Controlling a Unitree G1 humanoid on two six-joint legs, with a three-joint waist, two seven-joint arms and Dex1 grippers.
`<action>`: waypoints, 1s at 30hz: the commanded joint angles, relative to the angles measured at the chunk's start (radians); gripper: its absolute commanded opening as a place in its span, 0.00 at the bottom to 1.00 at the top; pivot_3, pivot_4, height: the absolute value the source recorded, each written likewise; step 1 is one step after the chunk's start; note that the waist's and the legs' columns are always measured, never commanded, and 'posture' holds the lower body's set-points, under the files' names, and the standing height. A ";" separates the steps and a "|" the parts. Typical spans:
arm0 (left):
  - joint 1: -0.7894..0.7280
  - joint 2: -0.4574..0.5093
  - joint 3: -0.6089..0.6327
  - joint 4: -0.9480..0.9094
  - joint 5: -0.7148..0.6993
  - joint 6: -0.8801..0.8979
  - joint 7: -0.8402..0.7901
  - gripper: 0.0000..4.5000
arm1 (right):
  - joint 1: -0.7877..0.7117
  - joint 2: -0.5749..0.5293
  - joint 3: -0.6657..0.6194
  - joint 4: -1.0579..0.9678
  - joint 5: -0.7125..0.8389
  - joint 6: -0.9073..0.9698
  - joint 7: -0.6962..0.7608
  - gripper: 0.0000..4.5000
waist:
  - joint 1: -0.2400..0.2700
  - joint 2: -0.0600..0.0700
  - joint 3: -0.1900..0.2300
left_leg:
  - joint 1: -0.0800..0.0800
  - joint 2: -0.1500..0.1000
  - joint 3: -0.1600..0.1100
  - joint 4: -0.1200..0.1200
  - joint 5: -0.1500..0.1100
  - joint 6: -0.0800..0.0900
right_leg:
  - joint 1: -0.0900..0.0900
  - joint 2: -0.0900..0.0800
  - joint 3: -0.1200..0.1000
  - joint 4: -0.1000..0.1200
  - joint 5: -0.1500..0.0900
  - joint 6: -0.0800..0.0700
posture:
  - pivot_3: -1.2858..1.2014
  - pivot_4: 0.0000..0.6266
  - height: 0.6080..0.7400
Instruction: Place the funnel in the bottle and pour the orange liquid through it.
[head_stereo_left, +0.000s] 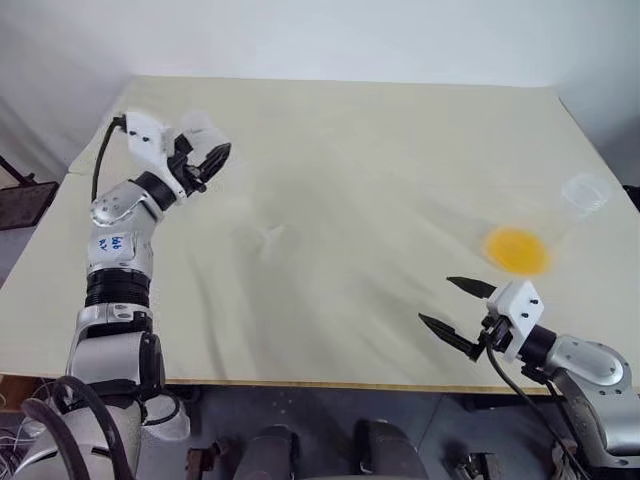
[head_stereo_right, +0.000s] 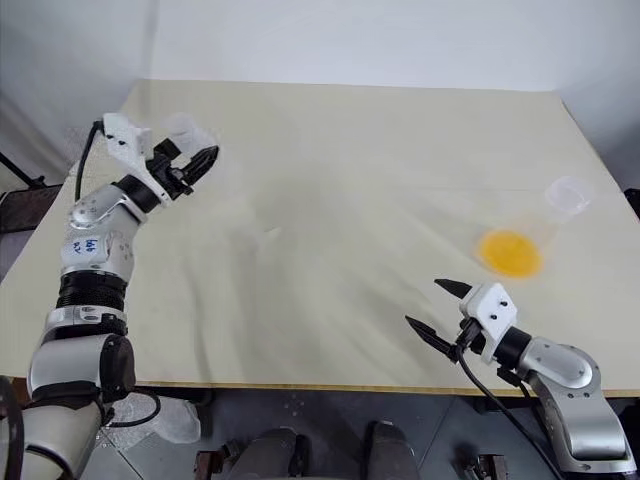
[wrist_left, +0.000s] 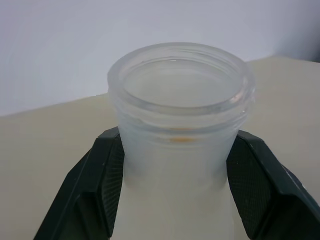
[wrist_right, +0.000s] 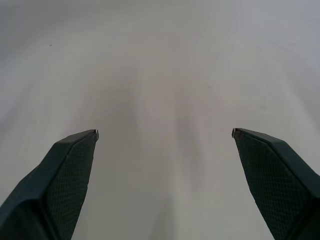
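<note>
Nearest to us is our right gripper (head_stereo_left: 458, 305), hovering low over the near right part of the table (head_stereo_left: 350, 180) with its jaws spread wide and nothing between them; its wrist view confirms an empty gap over bare tabletop. Just beyond it, toward the right edge, stands the flask (head_stereo_left: 545, 225) with the orange liquid (head_stereo_left: 516, 249) pooled bright in its base, upright and untouched, its mouth toward the far right. Over at the far left, our left gripper (head_stereo_left: 208, 158) is clamped on the bottle (wrist_left: 180, 110), the fingers (wrist_left: 102, 180) pressing either side just below the wide neck, whose open mouth looks empty in the wrist view. From the head views we judge the bottle to be lifted off the table, though its clear body is hard to make out there. We cannot make out the funnel in these views. So we judge the task at an early stage: the bottle is in hand, but the funnel is not yet in its neck and no liquid has been poured. Left to do: set the bottle where both arms can reach, seat the funnel, then lift the flask and pour.
</note>
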 joint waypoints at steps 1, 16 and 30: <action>-0.038 -0.013 -0.039 -0.087 -0.021 0.078 -0.063 0.58 | 0.016 -0.008 -0.039 -0.089 0.053 0.038 -0.011 1.00 | 0.001 0.000 0.000 | 0.000 0.000 0.000 0.000 0.000 0.000 | 0.000 0.000 0.000 0.000 0.000 0.000 | 0.52 0.24 1.00; 0.015 -0.303 -0.323 -0.396 -0.119 0.324 -0.343 0.58 | 0.181 0.023 -0.183 -0.265 0.103 0.115 -0.113 1.00 | -0.001 0.001 -0.001 | -0.008 0.000 -0.004 0.010 -0.001 0.001 | -0.001 0.002 0.000 -0.001 0.001 0.002 | 0.52 0.24 1.00; -0.008 -0.375 -0.452 -0.263 0.024 0.151 -0.422 0.58 | 0.310 0.074 -0.222 -0.381 0.090 0.115 -0.190 1.00 | 0.007 0.002 -0.001 | -0.010 -0.001 -0.004 0.011 0.000 0.003 | -0.001 0.001 0.001 -0.002 0.001 0.002 | 0.52 0.24 1.00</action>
